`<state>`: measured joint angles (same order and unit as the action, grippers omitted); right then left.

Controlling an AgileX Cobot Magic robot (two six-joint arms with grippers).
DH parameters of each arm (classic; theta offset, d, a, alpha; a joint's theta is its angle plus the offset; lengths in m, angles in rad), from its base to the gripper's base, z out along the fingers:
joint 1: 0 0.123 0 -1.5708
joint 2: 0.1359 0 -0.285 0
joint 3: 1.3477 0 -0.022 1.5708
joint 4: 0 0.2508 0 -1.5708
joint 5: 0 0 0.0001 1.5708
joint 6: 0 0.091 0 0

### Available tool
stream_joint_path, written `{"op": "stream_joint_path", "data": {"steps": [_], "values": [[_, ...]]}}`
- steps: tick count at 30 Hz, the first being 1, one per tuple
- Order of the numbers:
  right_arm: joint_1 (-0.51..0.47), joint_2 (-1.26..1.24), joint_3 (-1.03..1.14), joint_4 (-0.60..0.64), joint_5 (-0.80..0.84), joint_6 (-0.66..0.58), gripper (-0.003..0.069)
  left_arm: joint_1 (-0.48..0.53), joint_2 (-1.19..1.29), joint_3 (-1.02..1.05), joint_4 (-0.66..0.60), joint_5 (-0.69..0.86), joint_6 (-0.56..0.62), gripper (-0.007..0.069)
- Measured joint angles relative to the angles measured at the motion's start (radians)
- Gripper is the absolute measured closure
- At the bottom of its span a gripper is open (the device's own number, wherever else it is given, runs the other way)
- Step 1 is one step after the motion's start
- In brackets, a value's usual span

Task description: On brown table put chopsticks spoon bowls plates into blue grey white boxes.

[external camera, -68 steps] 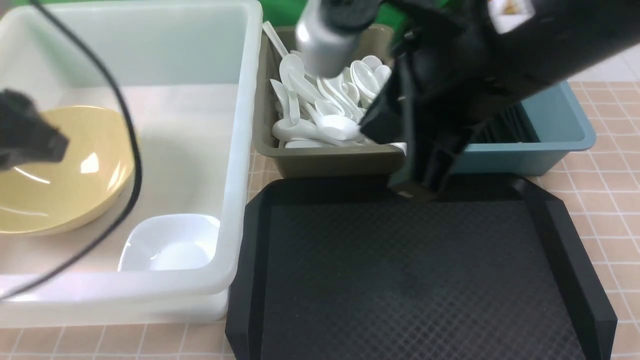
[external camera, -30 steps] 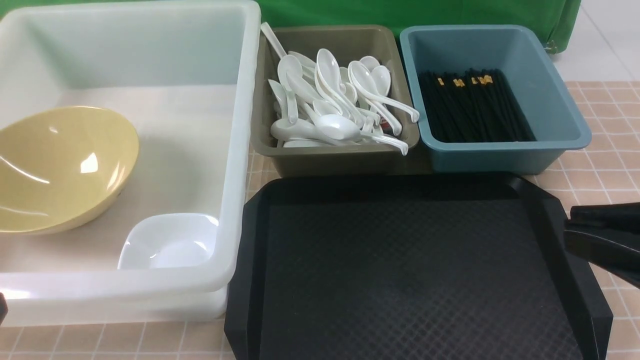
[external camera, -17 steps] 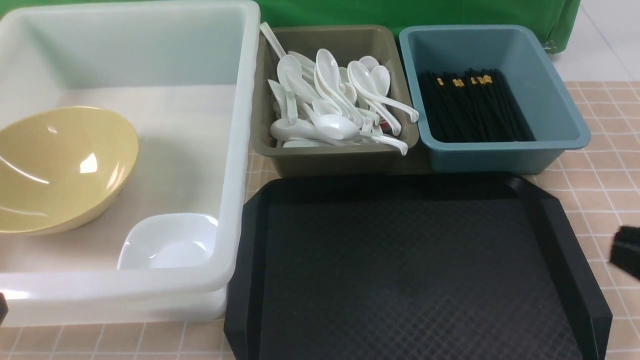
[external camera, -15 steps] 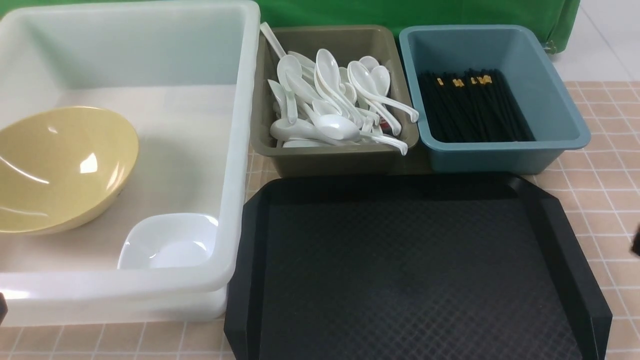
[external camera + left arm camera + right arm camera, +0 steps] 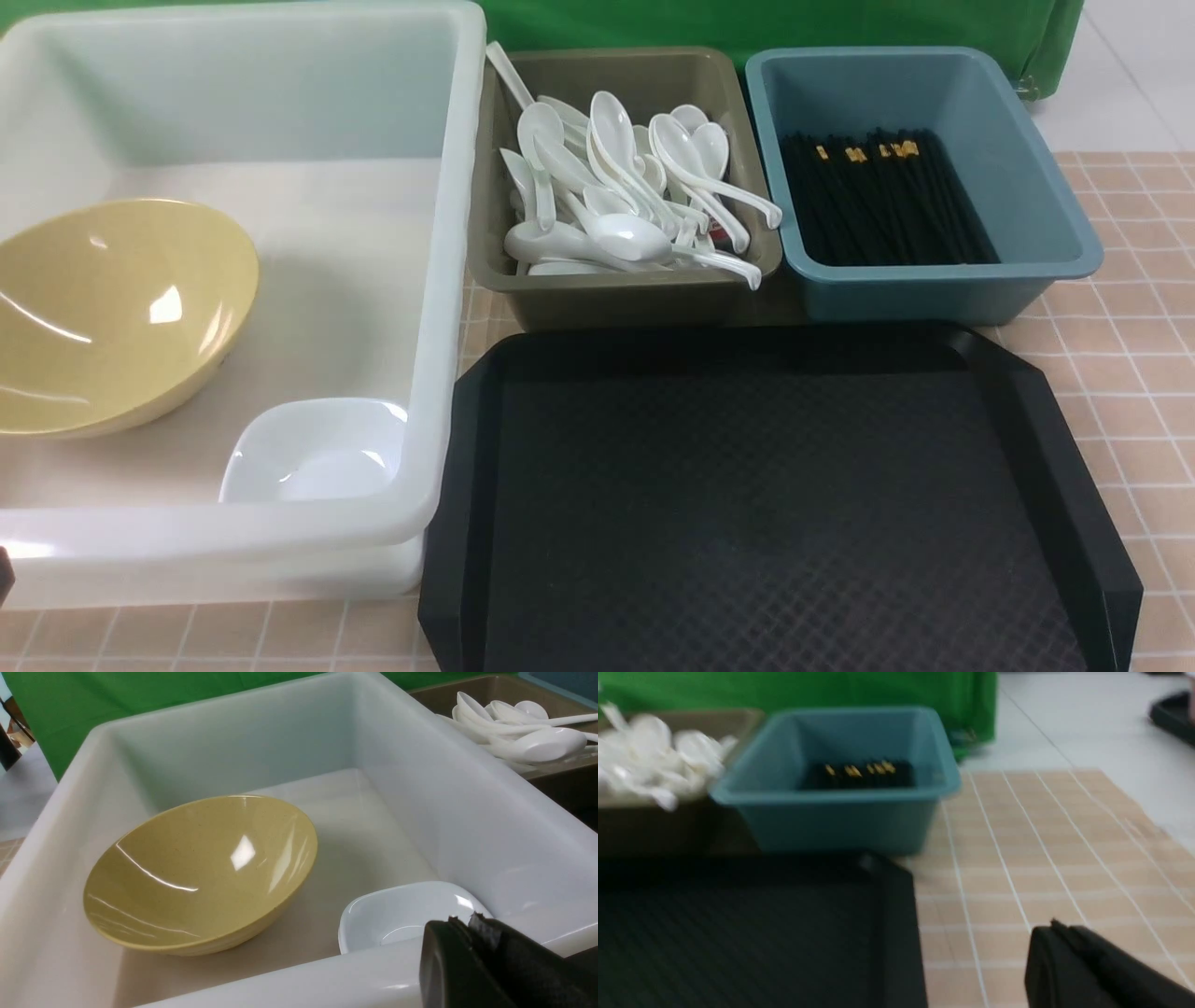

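- The right arm, which blocked the grey and blue boxes 2.3 s ago and showed at the right edge of the front view until half a second ago, is now gone from that view; the bowl, the plate, the spoons and the chopsticks lie as they did.
- The yellow bowl is wide and glossy and lies tilted inside the white box, toward its left side.
- The small white plate, a shallow rounded square, sits in the near right corner of that box.
- A heap of white spoons fills the grey box; some handles reach over its rim.
- Black chopsticks with gold bands lie flat in the blue box.
- The black tray lies on the brown table, in front of the grey and blue boxes.
- The left gripper sits just outside the white box's near wall, close to the plate; its jaws look closed on nothing.
- The right gripper hangs over bare table beside the tray, well apart from the blue box; the blurred view does not show how far open it is.
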<state>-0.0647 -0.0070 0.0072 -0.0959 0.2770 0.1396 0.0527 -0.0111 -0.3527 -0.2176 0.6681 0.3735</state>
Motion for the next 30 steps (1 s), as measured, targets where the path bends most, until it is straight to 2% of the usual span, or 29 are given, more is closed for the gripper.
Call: {"op": "stream_joint_path", "data": {"steps": [4,30], "values": [[-0.022,-0.005,0.018,-0.003,0.051,0.040,0.0624,0.000,0.000,0.000,0.000,0.000,0.000,0.0623],[-0.022,-0.005,0.017,-0.006,0.051,0.038,0.0619,0.000,0.000,0.000,0.000,0.000,-0.001,0.0623]]}}
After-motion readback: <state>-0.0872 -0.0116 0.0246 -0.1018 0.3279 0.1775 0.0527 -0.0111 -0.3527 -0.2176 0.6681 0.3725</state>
